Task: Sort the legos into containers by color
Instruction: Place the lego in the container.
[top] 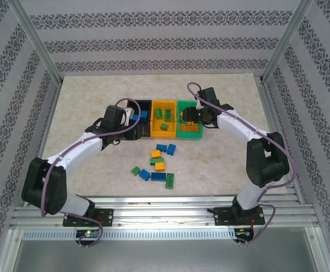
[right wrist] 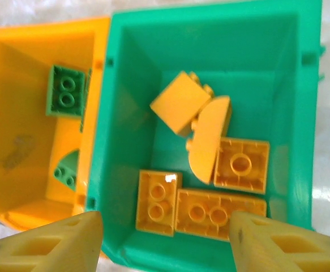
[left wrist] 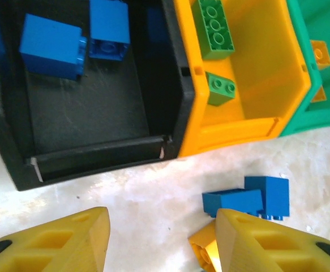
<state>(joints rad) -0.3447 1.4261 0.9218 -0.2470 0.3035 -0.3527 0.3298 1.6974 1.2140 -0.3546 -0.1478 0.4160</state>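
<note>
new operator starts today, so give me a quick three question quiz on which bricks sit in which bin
1. What colour are the bricks in the black bin?
2. True or false: the orange bin holds green bricks.
3. The bricks in the green bin are: A blue, B yellow, C green.

Key: 1 blue. 2 true. 3 B.
</note>
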